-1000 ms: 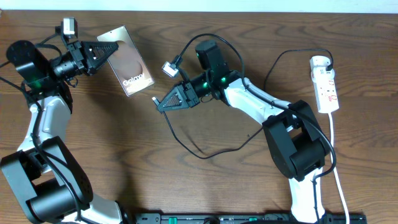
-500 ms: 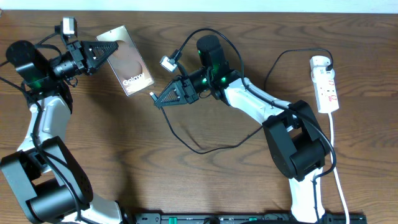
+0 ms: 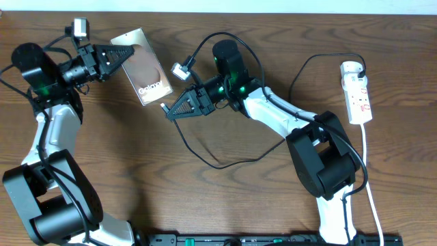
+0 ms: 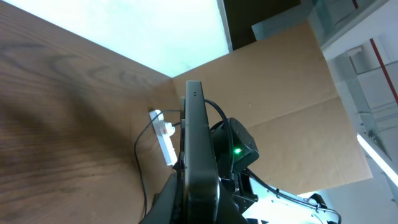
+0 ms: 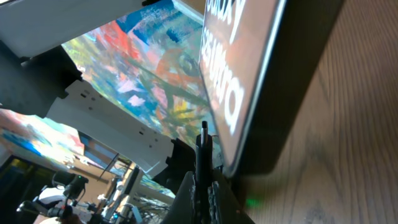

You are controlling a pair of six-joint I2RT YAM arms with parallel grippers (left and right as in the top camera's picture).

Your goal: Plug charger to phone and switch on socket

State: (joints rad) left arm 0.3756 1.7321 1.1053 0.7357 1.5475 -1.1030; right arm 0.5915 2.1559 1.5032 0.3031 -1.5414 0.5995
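Note:
The bronze-brown phone [image 3: 143,65] with white "Galaxy" lettering is held tilted at the back left. My left gripper [image 3: 121,56] is shut on its far end. In the left wrist view the phone [image 4: 198,149] stands edge-on between the jaws. My right gripper [image 3: 169,111] is shut on the charger's small plug [image 3: 164,106], whose tip is just off the phone's near end. In the right wrist view the plug [image 5: 203,146] sticks up between my fingers [image 5: 186,190], right beside the phone's lower edge [image 5: 267,81]. The black charger cable [image 3: 225,162] loops over the table. The white power strip [image 3: 356,92] lies at the far right.
The power strip's white cord [image 3: 372,191] runs down the right side toward the table's front edge. A black cable [image 3: 307,65] curves from the strip toward the right arm. The strip also shows in the left wrist view [image 4: 165,137], beyond the phone.
My right gripper has moved left and slightly back with the plug, closing on the phone's near end. My left gripper and the phone have shifted slightly.

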